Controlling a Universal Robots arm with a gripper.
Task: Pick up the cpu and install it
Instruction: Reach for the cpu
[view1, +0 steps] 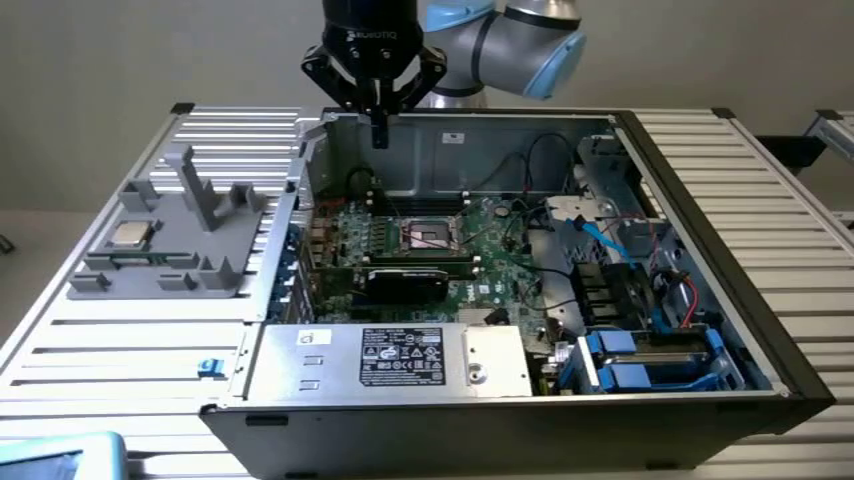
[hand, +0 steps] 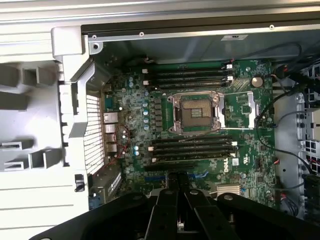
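An open computer case (view1: 494, 145) lies on a slatted metal table (view1: 747, 180), its green motherboard (view1: 501, 255) exposed. The gripper (view1: 380, 130) hangs above the far wall of the case, fingers pressed together with nothing between them. The motherboard's socket (view1: 434, 235) sits open and bare. On the exterior view's left, outside the case, the cpu (view1: 130, 235) rests on a grey fixture (view1: 200, 200), well apart from the gripper.

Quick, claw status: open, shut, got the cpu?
Claw: shut, holding nothing. The cpu lies on the grey stand, outside the case.
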